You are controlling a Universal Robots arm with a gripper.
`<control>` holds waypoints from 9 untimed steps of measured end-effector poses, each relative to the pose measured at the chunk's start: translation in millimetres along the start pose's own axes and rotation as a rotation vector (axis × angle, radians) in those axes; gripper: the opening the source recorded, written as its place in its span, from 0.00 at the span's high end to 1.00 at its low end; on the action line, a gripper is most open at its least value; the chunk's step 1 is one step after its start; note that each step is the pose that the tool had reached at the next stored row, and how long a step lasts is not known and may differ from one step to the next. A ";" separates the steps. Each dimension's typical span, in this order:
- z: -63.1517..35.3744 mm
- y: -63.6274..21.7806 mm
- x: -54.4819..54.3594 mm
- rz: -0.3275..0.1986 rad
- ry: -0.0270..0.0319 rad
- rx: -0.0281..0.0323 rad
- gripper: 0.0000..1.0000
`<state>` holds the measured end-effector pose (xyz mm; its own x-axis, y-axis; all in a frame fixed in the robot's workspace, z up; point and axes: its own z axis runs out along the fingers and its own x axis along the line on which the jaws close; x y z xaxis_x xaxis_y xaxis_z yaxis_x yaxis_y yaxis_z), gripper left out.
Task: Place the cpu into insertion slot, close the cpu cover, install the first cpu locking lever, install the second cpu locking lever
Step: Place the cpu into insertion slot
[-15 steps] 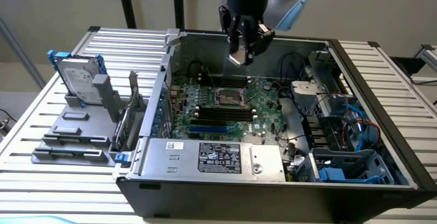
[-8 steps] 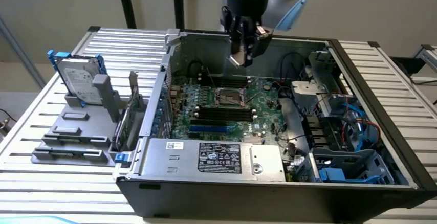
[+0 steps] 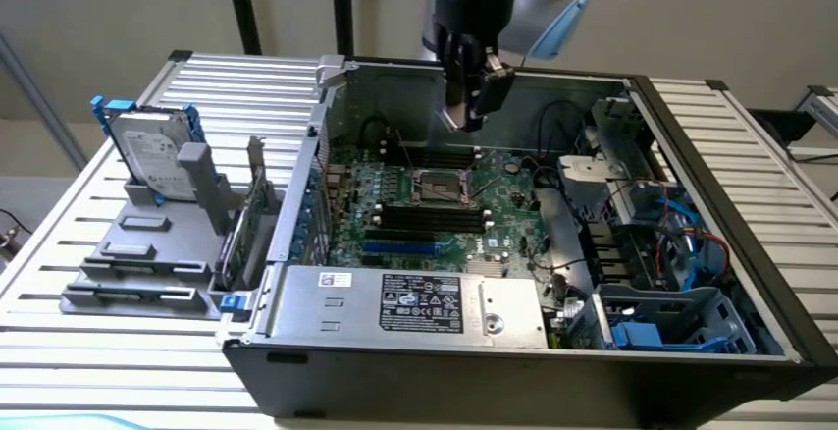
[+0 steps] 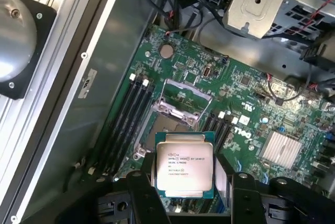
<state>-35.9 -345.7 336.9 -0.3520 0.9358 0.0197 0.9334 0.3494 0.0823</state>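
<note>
My gripper (image 3: 472,106) hangs over the back of the open computer case (image 3: 392,371), above the motherboard (image 3: 433,219). It is shut on the cpu (image 4: 184,165), a pale square chip with printed text, held flat between the two black fingers (image 4: 144,195). From the exterior view the cpu (image 3: 453,116) is a small pale patch at the fingertips. Below it lies the insertion slot (image 3: 442,187), dark and square with a metal rim. In the wrist view the insertion slot (image 4: 170,122) is partly hidden by the chip, and the cpu cover (image 4: 184,92) stands raised at its far side.
Long black memory slots (image 3: 416,219) flank the socket. A power supply (image 3: 406,304) fills the case's near side, and a drive cage with cables (image 3: 654,243) lies toward the exterior view's right. A hard drive (image 3: 147,155) stands in a grey rack outside the case.
</note>
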 end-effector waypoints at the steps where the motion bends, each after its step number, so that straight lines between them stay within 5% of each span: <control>1: 0.5 -0.1 0.0 0.017 -0.0011 0.0006 0.46; 4: 2.4 -0.2 0.0 0.067 -0.0035 0.0041 0.46; 9: 5.8 -0.5 -0.1 0.142 -0.0042 0.0196 0.46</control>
<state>-35.9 -345.7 331.1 -0.2164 0.9760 0.0256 0.9749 0.2146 0.0595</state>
